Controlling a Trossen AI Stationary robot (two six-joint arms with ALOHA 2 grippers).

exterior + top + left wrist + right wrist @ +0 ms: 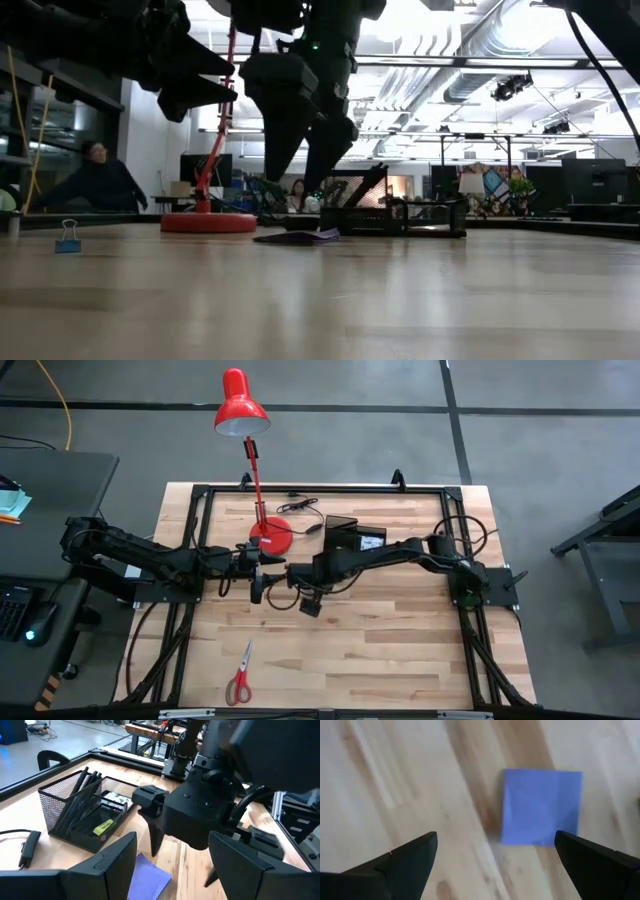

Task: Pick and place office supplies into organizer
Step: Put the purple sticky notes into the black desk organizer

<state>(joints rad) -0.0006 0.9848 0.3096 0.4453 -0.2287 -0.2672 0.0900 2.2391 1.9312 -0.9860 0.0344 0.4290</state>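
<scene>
Hovering right gripper (495,855), jaws wide and empty, above the purple notepad (540,806) lying flat near the organizer (85,810) (pens already inside); next: descend, pinch an edge.

I count one purple notepad (541,806), one pair of red-handled scissors (240,677), one black organizer (85,807), one red lamp (243,415), one blue binder clip (68,238).
</scene>
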